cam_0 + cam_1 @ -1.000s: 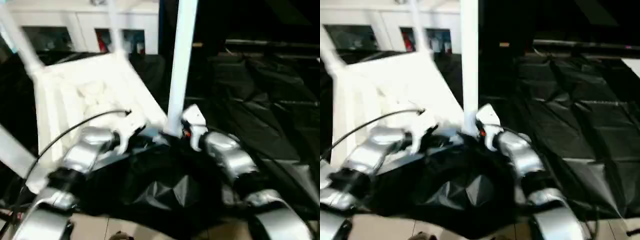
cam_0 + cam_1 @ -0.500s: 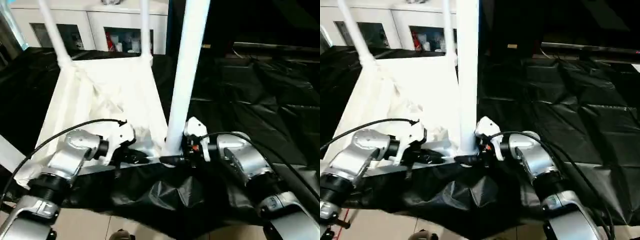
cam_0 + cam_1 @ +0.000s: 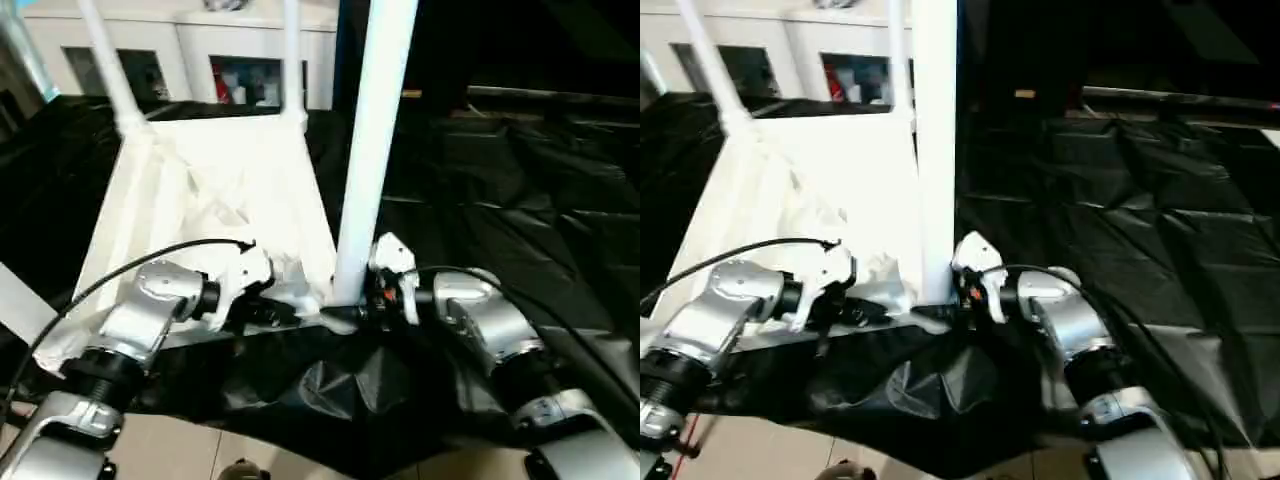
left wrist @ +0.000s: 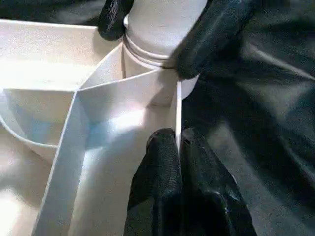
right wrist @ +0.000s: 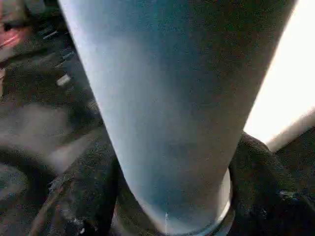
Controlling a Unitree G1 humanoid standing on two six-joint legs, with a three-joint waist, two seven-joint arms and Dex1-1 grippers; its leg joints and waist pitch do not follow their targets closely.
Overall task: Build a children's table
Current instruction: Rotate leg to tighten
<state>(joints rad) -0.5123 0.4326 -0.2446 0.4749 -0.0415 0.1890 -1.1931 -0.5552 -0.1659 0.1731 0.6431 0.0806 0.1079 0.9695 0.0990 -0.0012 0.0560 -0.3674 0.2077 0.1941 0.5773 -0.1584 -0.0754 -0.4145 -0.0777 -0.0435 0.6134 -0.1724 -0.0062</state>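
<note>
From the head view, the upturned table top is lying on black sheeting, with a cabinet behind. The right gripper is clamping the near leg at its socket.

The left wrist view shows the left gripper pinching the rim.

In the right wrist view the leg is filling the grip. Seating it probably needs a downward push or twist next; nothing is blocking.

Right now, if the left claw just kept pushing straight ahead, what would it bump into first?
Most likely the base of the upright leg, where the right gripper grips it. The left gripper is pinched on the tabletop's edge wall, pointing along it toward that corner.
</note>
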